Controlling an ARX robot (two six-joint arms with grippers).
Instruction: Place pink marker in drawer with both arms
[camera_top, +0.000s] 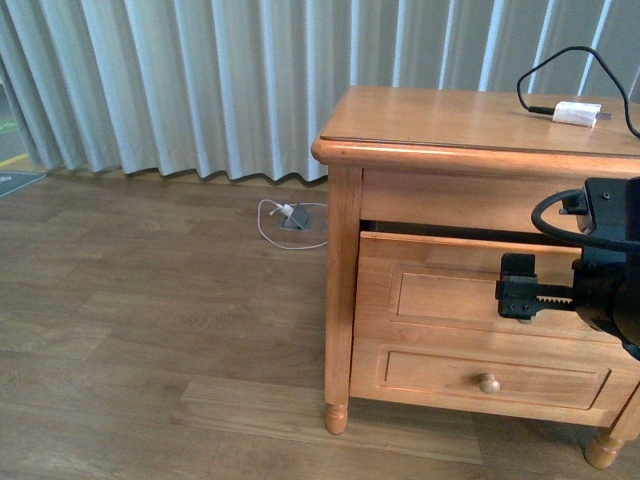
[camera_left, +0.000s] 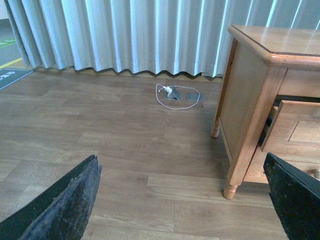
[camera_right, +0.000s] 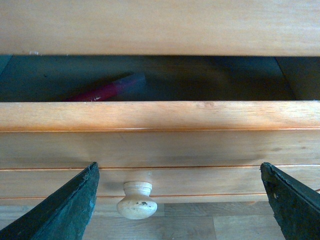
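The pink marker (camera_right: 107, 91) lies inside the drawer (camera_right: 160, 117), seen through the narrow gap under the cabinet top; its far end is in shadow. The drawer (camera_top: 450, 300) stands slightly pulled out of the wooden cabinet (camera_top: 440, 130). My right gripper (camera_right: 180, 200) is open just in front of the drawer's face, with the pale round knob (camera_right: 136, 200) between its fingers but nearer one of them, untouched. In the front view the right gripper (camera_top: 515, 290) hangs before the drawer front. My left gripper (camera_left: 180, 200) is open over bare floor, beside the cabinet's corner leg (camera_left: 231, 190).
A white charger plug (camera_top: 577, 113) with a black cable lies on the cabinet top. The lower drawer's knob (camera_top: 488, 382) sits below the right arm. A white cable loop (camera_top: 290, 220) and floor socket lie by the grey curtain (camera_top: 200, 80). Wooden floor stretches left.
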